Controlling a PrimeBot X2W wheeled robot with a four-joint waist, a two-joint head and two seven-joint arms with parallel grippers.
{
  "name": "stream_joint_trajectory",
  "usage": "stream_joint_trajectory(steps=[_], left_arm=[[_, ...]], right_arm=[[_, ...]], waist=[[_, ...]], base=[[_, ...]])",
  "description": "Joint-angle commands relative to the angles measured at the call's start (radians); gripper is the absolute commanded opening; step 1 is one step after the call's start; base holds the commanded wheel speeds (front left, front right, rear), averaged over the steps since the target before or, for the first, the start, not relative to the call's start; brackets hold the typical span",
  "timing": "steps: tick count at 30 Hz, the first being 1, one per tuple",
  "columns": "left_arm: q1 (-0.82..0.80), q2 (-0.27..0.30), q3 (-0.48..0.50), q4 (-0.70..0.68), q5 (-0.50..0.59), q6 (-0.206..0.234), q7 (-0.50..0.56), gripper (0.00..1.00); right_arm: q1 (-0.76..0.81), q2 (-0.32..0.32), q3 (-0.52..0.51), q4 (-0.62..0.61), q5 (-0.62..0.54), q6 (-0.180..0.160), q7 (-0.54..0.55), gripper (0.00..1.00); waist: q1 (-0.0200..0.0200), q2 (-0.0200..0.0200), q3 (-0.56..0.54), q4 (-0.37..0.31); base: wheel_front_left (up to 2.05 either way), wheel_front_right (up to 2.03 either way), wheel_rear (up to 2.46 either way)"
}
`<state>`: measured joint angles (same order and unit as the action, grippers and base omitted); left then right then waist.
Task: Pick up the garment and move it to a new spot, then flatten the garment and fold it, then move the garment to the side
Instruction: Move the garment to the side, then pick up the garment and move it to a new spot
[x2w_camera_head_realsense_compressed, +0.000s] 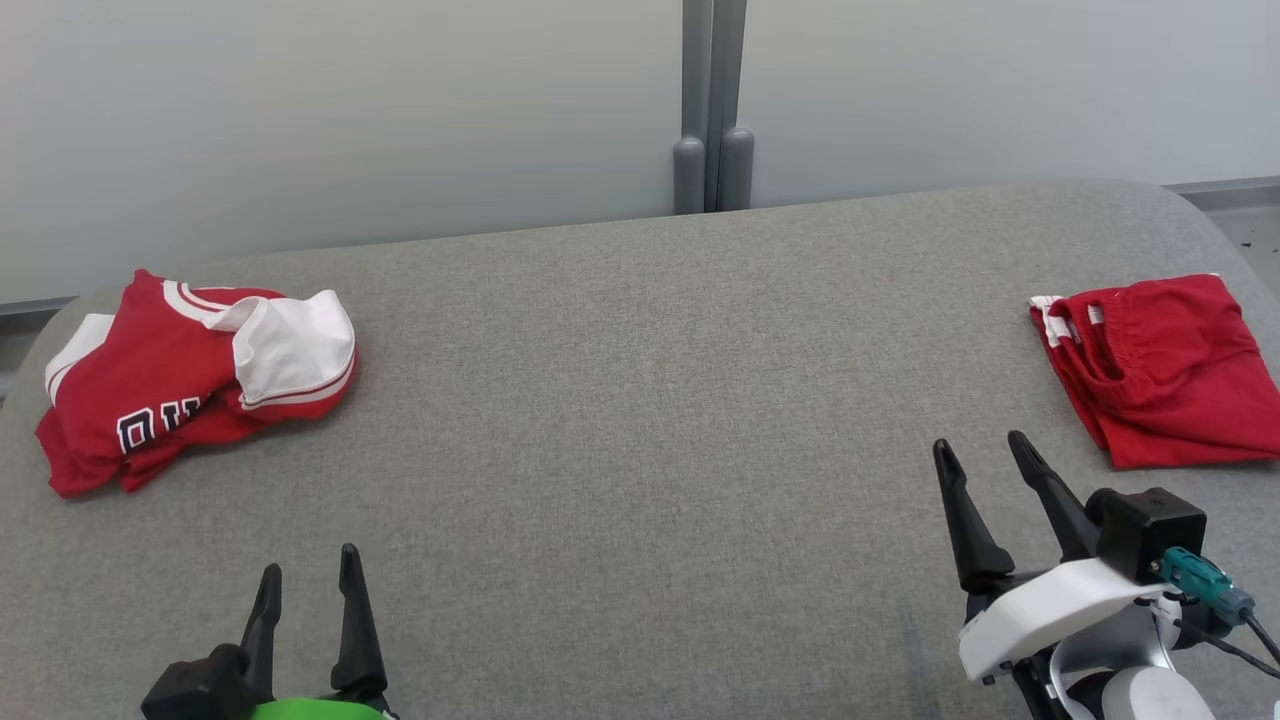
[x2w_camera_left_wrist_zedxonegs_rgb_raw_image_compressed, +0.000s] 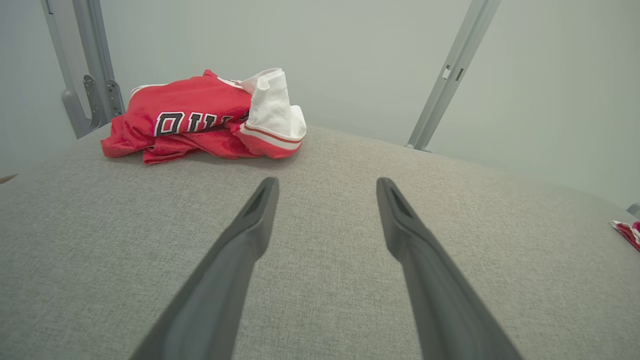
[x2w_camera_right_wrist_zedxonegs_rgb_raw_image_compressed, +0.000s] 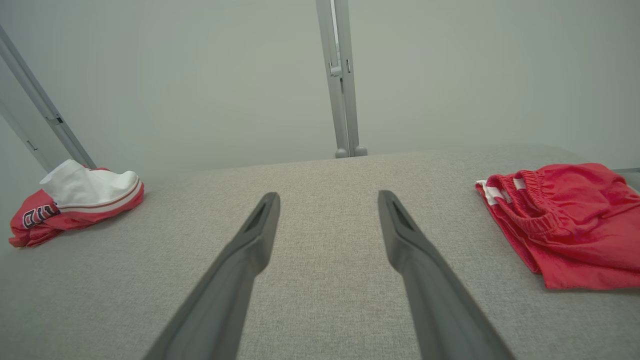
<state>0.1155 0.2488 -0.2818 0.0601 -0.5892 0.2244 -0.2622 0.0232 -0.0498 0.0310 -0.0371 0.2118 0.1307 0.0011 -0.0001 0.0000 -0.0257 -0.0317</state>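
Spreading wide and holding nothing, left gripper (x2w_camera_head_realsense_compressed: 309, 560) and right gripper (x2w_camera_head_realsense_compressed: 978, 440) above grey padded table (x2w_camera_head_realsense_compressed: 640, 400), crumpled red-and-white jersey (x2w_camera_head_realsense_compressed: 160, 380) far left, folded red shorts (x2w_camera_head_realsense_compressed: 1170, 370) near right gripper.

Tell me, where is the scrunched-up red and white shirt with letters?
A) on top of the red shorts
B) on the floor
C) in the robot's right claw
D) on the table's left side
D: the shirt lies on the grey table at the robot's left, far from the red shorts; the right claw is open and empty.
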Motion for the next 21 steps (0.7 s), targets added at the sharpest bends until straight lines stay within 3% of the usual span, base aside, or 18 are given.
stream_joint_trajectory(steps=[1, 21], left_arm=[[0.011, -0.001, 0.0, -0.008, 0.011, 0.002, -0.003, 1.0], [0.012, 0.01, -0.018, -0.05, 0.018, 0.033, 0.021, 1.0]], right_arm=[[0.015, -0.002, 0.001, -0.001, 0.004, 0.0, -0.006, 1.0], [0.015, -0.002, -0.002, -0.001, 0.01, 0.0, -0.006, 1.0]], waist=[[0.0001, 0.0, 0.0, 0.0], [0.0001, 0.0, 0.004, 0.014]], base=[[0.0, 0.0, 0.0], [0.0, 0.0, 0.0]])
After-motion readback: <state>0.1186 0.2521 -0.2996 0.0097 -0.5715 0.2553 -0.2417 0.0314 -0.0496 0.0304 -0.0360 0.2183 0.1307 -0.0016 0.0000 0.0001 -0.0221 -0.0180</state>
